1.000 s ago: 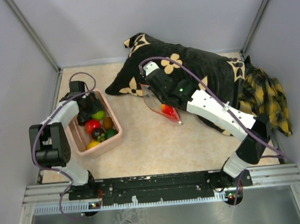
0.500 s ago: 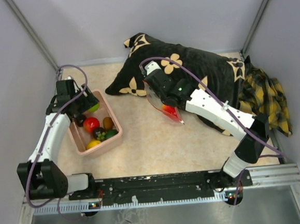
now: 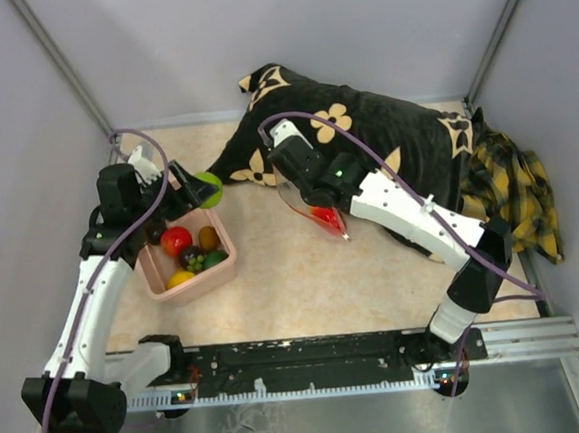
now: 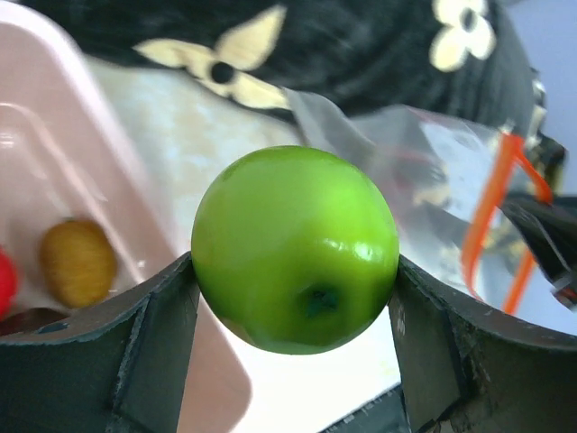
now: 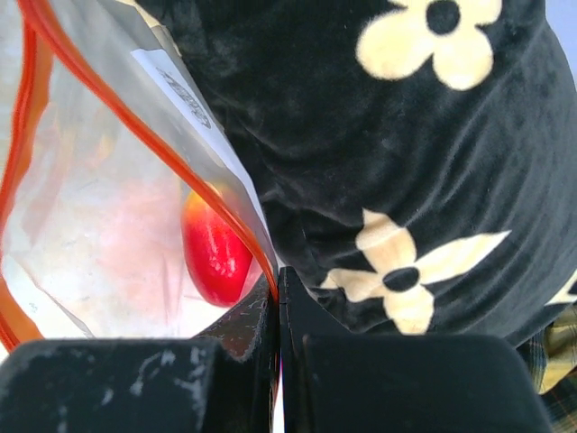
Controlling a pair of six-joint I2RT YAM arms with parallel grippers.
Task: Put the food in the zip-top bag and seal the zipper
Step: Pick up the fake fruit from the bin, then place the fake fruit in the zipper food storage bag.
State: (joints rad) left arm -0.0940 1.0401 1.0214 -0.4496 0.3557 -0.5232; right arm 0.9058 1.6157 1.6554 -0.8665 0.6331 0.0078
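Note:
My left gripper (image 3: 205,190) is shut on a glossy green apple (image 4: 296,248), held in the air above the far right corner of the pink tub (image 3: 222,266); the apple also shows in the top view (image 3: 208,189). The clear zip-top bag (image 3: 303,200) lies open to its right against the pillow, with a red fruit (image 5: 216,253) inside. My right gripper (image 5: 277,287) is shut on the bag's red-orange zipper strip (image 5: 135,126), holding the mouth open. Several more toy fruits (image 3: 192,252) lie in the tub.
A black flowered pillow (image 3: 384,139) lies behind the bag, and a yellow plaid cloth (image 3: 508,194) is at the right. Grey walls close in the left, back and right sides.
My left gripper has lifted the green apple out of the tub and carried it right, toward the bag. My right gripper still holds the bag's edge.

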